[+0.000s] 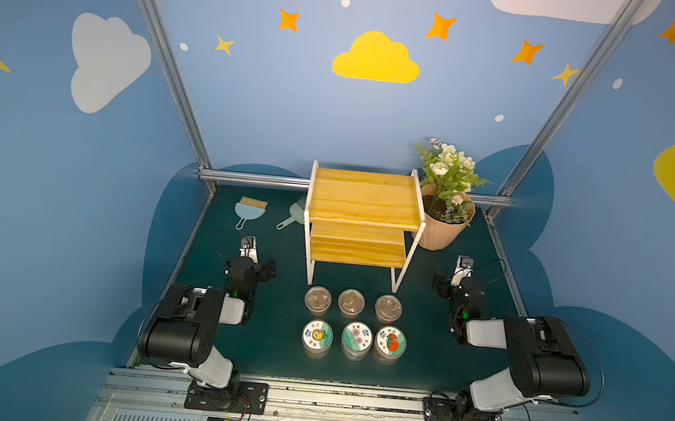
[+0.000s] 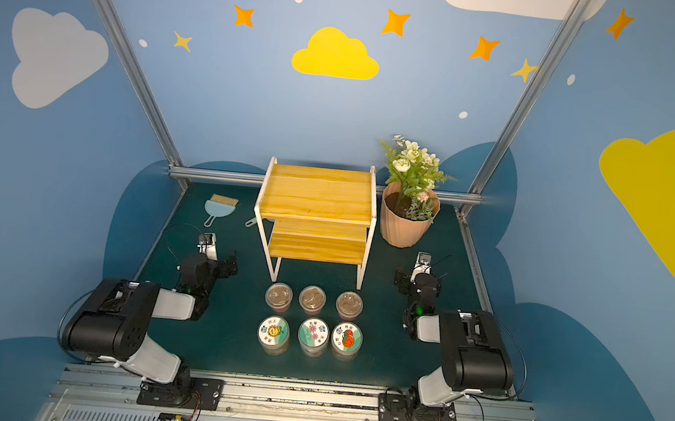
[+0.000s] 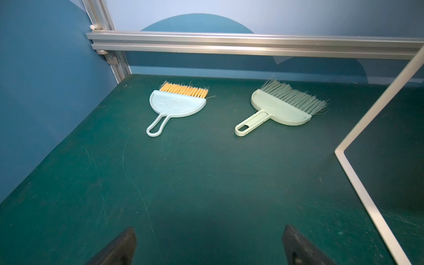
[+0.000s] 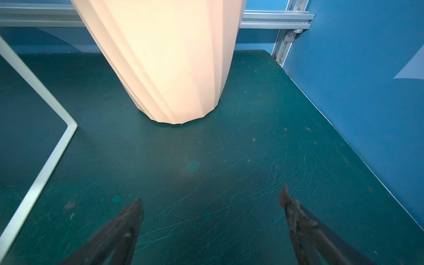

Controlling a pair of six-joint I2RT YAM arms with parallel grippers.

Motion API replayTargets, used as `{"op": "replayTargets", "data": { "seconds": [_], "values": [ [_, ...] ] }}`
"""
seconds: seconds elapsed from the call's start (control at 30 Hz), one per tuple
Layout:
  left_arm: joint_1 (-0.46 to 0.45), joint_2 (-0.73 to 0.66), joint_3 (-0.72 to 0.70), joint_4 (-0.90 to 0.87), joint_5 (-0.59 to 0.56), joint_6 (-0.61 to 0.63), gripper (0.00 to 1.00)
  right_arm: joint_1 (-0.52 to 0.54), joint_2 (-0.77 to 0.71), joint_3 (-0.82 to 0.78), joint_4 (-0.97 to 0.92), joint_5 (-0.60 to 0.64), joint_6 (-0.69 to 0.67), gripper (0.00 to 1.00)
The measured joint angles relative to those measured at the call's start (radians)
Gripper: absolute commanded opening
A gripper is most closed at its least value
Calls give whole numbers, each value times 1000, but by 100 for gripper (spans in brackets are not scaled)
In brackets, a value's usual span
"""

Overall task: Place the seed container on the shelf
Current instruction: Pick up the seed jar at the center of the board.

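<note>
At bottom of frame, left arm and right arm, folded. Left tool and right tool spread wide, empty, over the green table. At lower centre, six seed containers in two tight rows, just before the shelf, none on it yet. Risks: knocking a neighbour through the narrow gaps; clipping the white frame or the flowerpot on the way up.

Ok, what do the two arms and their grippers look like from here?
Both arms match: the left arm and right arm have black joint housings joined by white links, on black base plates bolted to an aluminium rail. Thin black cables loop beside each, and a small green light glows near each wrist. The left gripper and right gripper have dark, tapering pointed fingers.
</note>
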Motion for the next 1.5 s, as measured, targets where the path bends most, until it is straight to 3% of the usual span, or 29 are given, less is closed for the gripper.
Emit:
{"op": "replayTargets", "data": {
  "seconds": [0.87,1.1,1.3,1.4,1.5],
  "values": [
    [-2,-27,3,-40,-21,1,100,-6,-13,13,-42,-6,-3,98],
    [-13,-331,196,-526,-88,-96,99,27,-259,318,-658,18,99,98],
    [-29,-499,388,-987,-16,-293,100,72,-475,513,-1165,-91,266,98],
    [-83,-553,432,-1190,37,-393,100,143,-577,513,-1377,-147,344,98],
    [-208,-626,443,-1358,66,-479,100,234,-684,513,-1551,-186,424,98]
  ]
}}
